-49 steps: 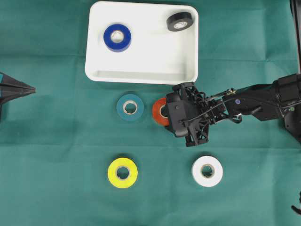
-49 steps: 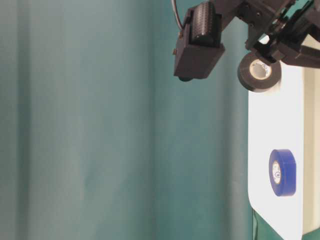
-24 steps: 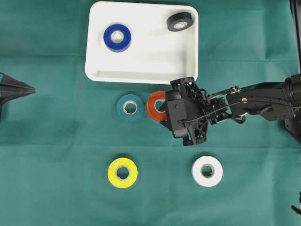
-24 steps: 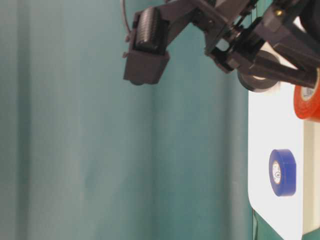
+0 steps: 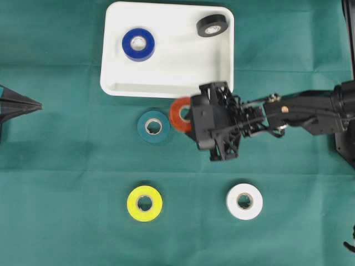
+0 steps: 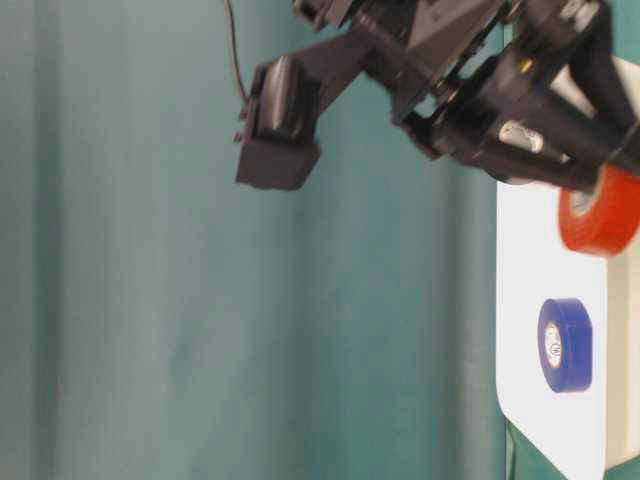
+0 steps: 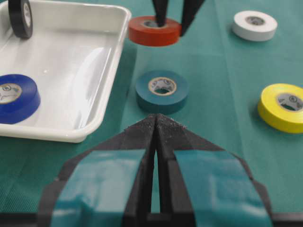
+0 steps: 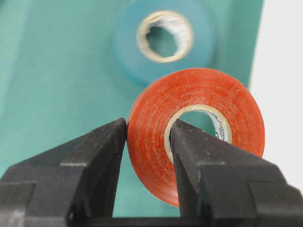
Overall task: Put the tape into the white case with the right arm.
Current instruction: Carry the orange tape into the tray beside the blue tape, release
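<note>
While gripped, orange tape (image 5: 178,112) hangs beside teal tape (image 5: 153,127).

A green cloth (image 5: 66,166) carries the white case (image 5: 166,87) and teal (image 5: 153,127), yellow (image 5: 144,203) and white rolls (image 5: 244,201).

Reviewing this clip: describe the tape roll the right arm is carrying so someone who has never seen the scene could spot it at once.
Start at the white case at the top of the overhead view. Just below its lower right corner sits the right gripper, and between its jaws, one inside the core, is the orange tape roll. It is the only orange roll and the only one lifted off the green cloth.
</note>
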Tool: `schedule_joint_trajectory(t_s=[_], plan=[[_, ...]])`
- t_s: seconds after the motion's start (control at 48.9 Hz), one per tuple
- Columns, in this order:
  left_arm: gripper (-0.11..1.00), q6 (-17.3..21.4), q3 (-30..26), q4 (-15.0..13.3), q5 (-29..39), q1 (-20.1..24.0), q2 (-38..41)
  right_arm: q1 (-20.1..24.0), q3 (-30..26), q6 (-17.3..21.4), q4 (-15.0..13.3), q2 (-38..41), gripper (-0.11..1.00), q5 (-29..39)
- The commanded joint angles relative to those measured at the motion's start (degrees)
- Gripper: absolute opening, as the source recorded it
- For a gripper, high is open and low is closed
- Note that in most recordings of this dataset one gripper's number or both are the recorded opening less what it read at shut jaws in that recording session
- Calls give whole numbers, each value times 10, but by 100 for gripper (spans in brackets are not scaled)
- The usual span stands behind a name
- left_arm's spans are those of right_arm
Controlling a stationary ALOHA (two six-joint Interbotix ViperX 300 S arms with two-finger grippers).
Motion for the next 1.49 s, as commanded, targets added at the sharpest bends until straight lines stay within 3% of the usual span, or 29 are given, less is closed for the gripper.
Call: schedule_joint_trajectory(t_s=[0.0,0.348,0.573,1.085,1.187,1.371,1.473], plan=[[0,0,-6,-1,-3,2,4,-27,-23,-1,-1,-15,2,-4],[0,0,-5,0,-3,2,4,-163,-31,-4,-1,-11,2,-63],[0,0,-5,0,-3,2,4,-217,-32,-5,-1,16,2,-129],[0,0,-5,0,-3,2,4,-228,-40,-6,-1,29,2,-143],[0,0,-5,0,-3,3,4,-229,-36,-5,-1,29,18,-142],[0,0,-5,-1,-3,2,4,-229,-33,-3,-1,29,70,-142],[0,0,-5,0,-3,2,4,-229,-30,-3,-1,29,65,-142]])
